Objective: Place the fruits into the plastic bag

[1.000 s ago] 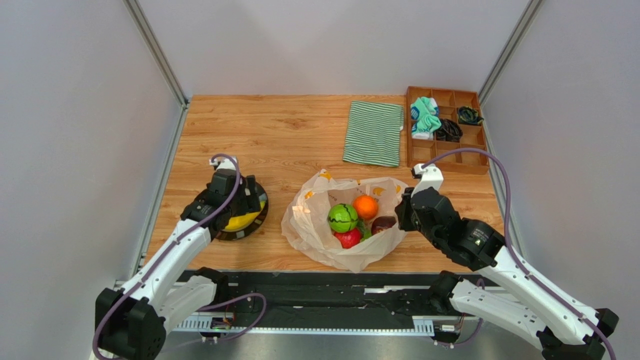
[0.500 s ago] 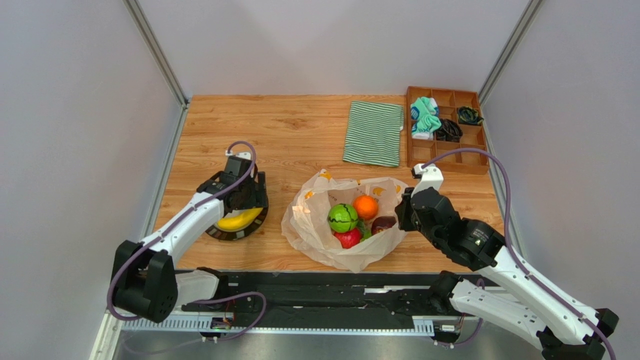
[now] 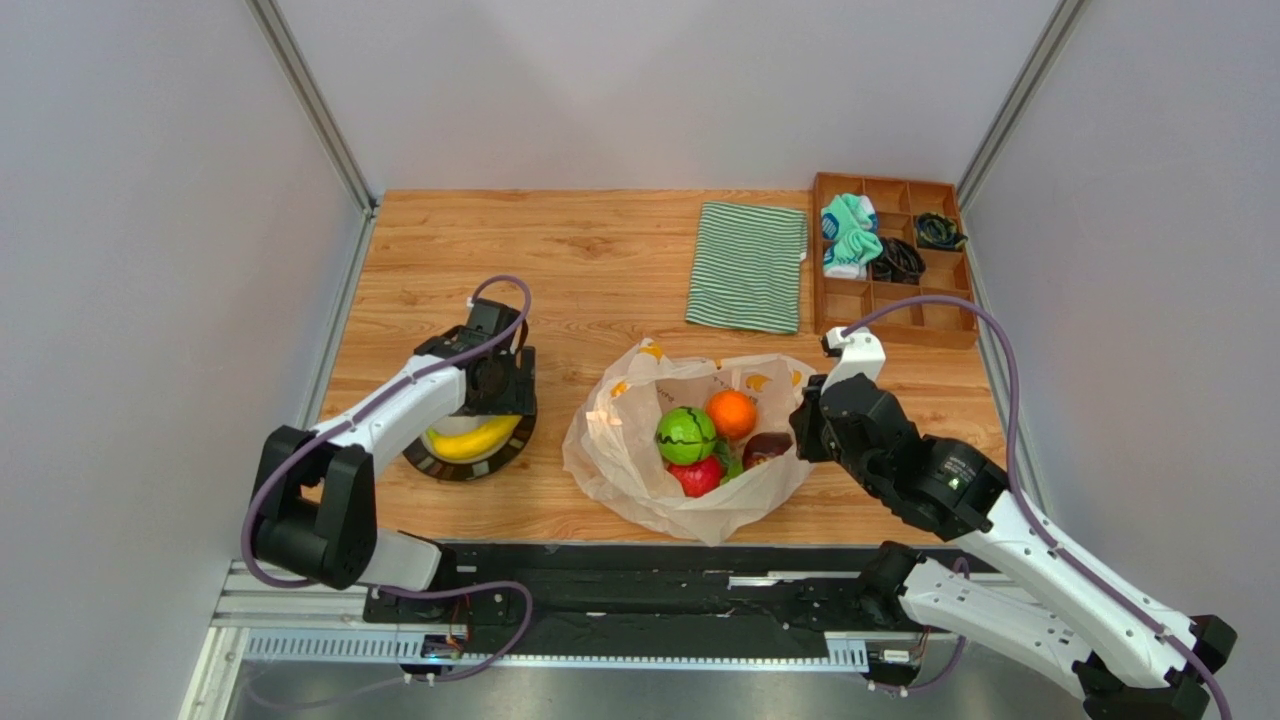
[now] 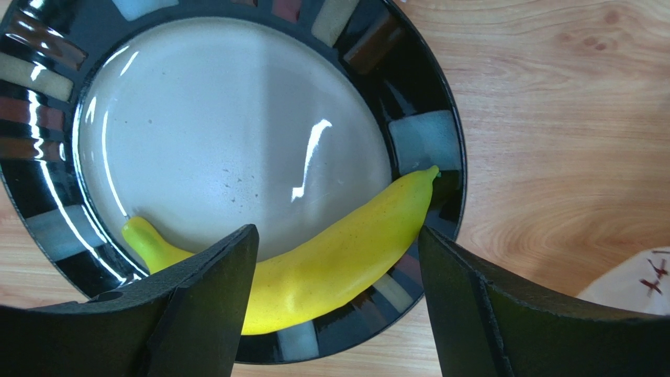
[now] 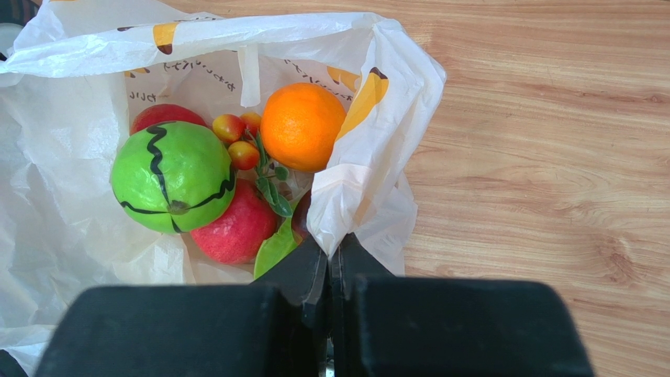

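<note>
Vs 1 s ago: your L arm has swung its elbow in and its wrist has gone a bit right and far. The L gripper now hangs over the plate, left of the bag. More of the banana shows in the top view than before. R arm, bag and the fruit inside haven't moved.

L gripper is spread wide, one finger each side of the banana's middle. Can't tell if either touches it. The banana lies on the plate's near-right rim, not in the bag yet.

R gripper is pressed together, pinching the bag's right rim and holding the mouth open. Inside: orange far right, green ball left, apple near and under it. Small red-yellow berries sit btwn ball and orange, and a green piece lies by the R fingers.

Hard to see:
- Top view: L wrist covers the plate's far part and the fingertips.
- L wrist view: fingers hide the plate's near rim and part of the banana; only a corner of the bag shows at bottom right.
- R wrist view: the bag's left side is cut off, a fold covers the fingertips, and a dark red thing sits half hidden behind that fold.
- Far right on the table: striped cloth and tray; tray contents too small to tell.
</note>
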{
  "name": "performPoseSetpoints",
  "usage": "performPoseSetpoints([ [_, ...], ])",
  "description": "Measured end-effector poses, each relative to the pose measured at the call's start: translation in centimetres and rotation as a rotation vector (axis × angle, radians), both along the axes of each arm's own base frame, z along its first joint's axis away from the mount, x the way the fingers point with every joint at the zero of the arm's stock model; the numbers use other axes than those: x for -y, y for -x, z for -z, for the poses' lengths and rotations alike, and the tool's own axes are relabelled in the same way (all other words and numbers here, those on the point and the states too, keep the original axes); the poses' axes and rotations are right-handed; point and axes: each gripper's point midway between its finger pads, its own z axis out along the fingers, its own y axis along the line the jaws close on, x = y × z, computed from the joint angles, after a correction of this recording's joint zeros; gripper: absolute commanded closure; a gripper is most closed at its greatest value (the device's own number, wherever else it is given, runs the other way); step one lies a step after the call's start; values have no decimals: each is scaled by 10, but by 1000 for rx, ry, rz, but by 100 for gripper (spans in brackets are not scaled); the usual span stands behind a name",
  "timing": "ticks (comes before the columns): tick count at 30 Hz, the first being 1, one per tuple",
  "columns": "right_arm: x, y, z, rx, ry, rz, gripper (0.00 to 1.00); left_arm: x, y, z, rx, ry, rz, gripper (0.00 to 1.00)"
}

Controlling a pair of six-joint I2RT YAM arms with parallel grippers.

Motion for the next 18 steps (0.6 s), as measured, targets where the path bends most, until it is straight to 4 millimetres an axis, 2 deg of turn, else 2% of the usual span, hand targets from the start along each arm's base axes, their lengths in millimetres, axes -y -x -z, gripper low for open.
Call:
performPoseSetpoints([
  [5, 0, 0, 0, 1, 3, -1, 97, -11, -10, 2, -25, -61, -13, 21],
  [10, 0, 0, 0, 2, 2, -1, 97, -26, -30, -12, 23, -100, -56, 21],
  [12, 0, 0, 0, 2, 2, -1, 97, -31, -34, -16, 43, -114, -71, 18],
  [18, 0, 0, 0, 2, 1, -1, 97, -19, -31, -14, 24, -54, -37, 16],
])
